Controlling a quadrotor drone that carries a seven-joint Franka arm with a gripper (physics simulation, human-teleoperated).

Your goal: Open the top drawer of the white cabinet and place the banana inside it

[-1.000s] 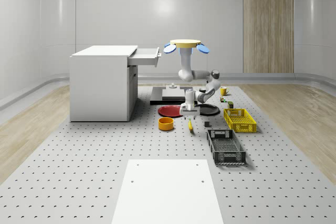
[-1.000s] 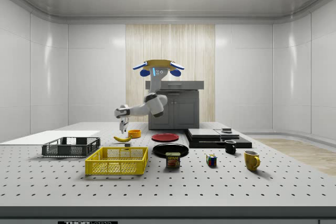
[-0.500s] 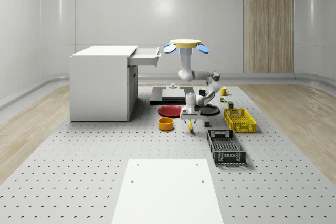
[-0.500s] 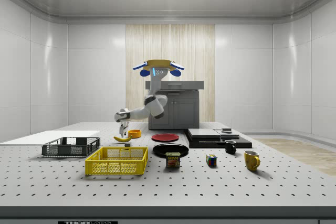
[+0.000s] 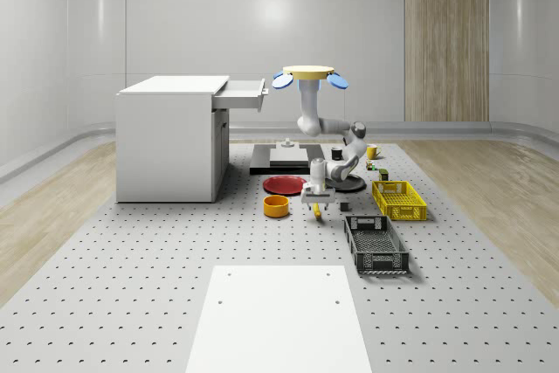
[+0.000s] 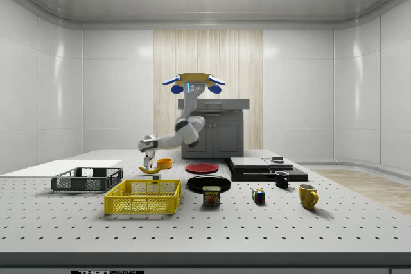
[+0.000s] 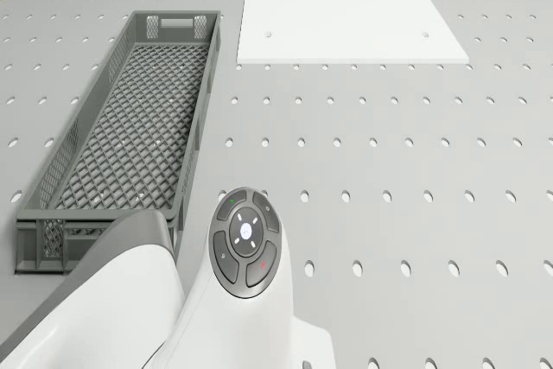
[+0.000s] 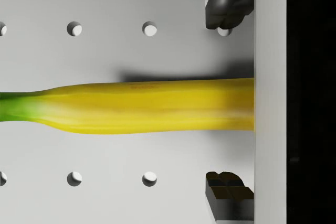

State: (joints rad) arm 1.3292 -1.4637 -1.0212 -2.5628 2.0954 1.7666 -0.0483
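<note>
down low, the gripper (image 8: 230, 100) has its fingers (image 8: 226, 6) spread wide on either side of the banana (image 5: 316, 210) lying on the worktop (image 5: 131, 242), not gripping it. nearby sit an orange bowl (image 5: 276, 206), red plate (image 5: 283, 184) and grey crate (image 5: 376, 245). the drone (image 5: 308, 75) hovers beside the white cabinet (image 5: 166, 139), its top drawer (image 5: 242, 93) open.

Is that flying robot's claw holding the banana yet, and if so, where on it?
Nothing is held yet. The gripper is open, one fingertip on each side of the banana, which lies on the table. Neither touches it.
</note>
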